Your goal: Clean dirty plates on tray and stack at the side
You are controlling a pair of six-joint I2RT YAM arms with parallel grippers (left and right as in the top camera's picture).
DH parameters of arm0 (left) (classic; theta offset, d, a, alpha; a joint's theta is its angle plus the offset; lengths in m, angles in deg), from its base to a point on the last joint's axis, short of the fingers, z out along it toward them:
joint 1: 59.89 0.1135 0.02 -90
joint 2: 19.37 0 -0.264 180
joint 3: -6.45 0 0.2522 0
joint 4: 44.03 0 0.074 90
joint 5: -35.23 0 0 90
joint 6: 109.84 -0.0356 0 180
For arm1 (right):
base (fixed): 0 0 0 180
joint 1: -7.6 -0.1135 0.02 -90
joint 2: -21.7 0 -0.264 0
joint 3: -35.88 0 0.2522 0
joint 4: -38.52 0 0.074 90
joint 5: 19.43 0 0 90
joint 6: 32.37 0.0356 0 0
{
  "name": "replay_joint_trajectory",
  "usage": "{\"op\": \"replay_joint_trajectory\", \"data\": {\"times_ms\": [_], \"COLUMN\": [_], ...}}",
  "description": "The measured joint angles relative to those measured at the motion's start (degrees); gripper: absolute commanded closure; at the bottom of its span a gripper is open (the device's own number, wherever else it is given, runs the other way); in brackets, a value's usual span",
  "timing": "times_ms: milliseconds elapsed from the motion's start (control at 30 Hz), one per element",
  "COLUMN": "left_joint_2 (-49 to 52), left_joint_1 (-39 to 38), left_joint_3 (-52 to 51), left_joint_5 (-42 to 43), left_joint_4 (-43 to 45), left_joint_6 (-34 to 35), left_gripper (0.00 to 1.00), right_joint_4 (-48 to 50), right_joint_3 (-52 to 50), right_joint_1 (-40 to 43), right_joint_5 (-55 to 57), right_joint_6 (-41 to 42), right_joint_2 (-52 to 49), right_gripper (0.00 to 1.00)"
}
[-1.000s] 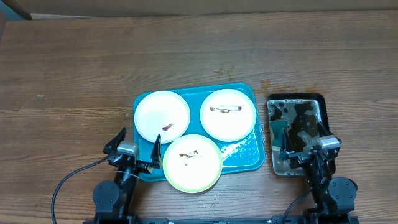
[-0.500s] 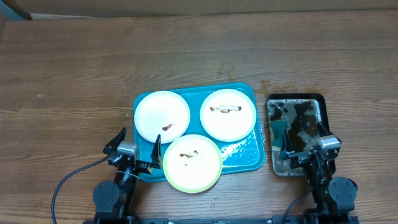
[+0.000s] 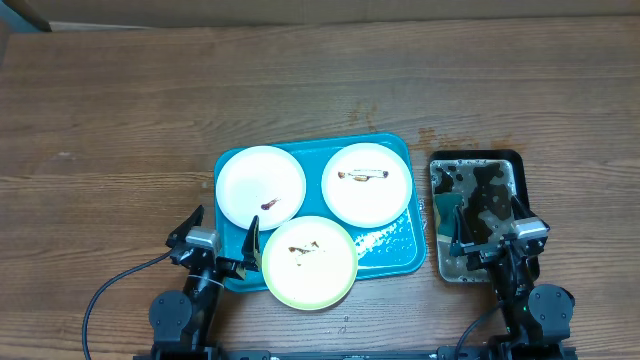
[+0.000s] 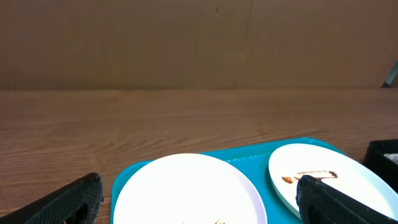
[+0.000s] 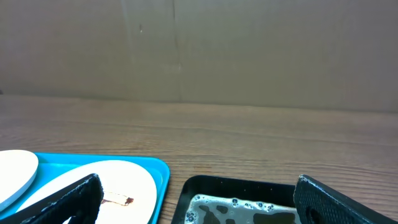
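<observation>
The turquoise tray [image 3: 393, 247] lies at the table's near middle and holds three plates. A white plate [image 3: 260, 186] with a small brown smear is at its left. A white plate [image 3: 367, 183] with a brown streak is at its right. A plate with a yellow-green rim [image 3: 309, 261] overhangs the front edge. My left gripper [image 3: 218, 232] is open at the tray's front left corner; its wrist view shows the left plate [image 4: 186, 190] between the fingers. My right gripper [image 3: 486, 225] is open over the black tray's near end.
A black tray of murky, foamy water [image 3: 476, 212] stands right of the turquoise tray; it also shows in the right wrist view [image 5: 249, 202]. Bare wooden table [image 3: 300, 80] stretches behind and to the left. A cardboard wall [image 4: 186, 43] backs the table.
</observation>
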Motion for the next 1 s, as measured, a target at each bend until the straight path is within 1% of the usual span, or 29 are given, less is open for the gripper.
{"op": "replay_joint_trajectory", "data": {"times_ms": [267,400,600,700,867,933,1000], "left_joint_2": [4.0,6.9,10.4,12.3,15.1,16.5,18.3], "left_joint_1": [0.0,0.0,0.0,0.0,0.0,0.0,0.0], "left_joint_3": [0.0,0.4,7.8,12.7,20.3,22.8,24.7], "left_joint_5": [-0.1,-0.2,-3.3,-4.4,-5.2,-5.3,-5.2], "left_joint_4": [0.0,-1.8,-16.7,-21.4,-28.9,-32.2,-33.7], "left_joint_6": [0.2,0.4,0.7,0.8,0.1,0.1,0.2], "left_gripper": [0.00,0.00,0.00,0.00,0.00,0.00,0.00], "right_joint_4": [0.0,0.0,0.0,-1.5,-7.0,-11.5,-16.9], "right_joint_3": [0.0,0.0,0.0,0.0,1.5,3.7,6.6], "right_joint_1": [0.0,0.0,0.0,0.0,0.0,0.0,0.0], "right_joint_5": [0.6,0.6,0.4,0.4,0.6,0.6,0.4], "right_joint_6": [0.0,0.0,0.6,2.8,7.9,9.6,11.0], "right_joint_2": [0.0,0.0,0.0,0.0,-0.2,-0.3,-0.7], "right_gripper": [0.00,0.00,0.00,0.00,0.00,0.00,0.00]}}
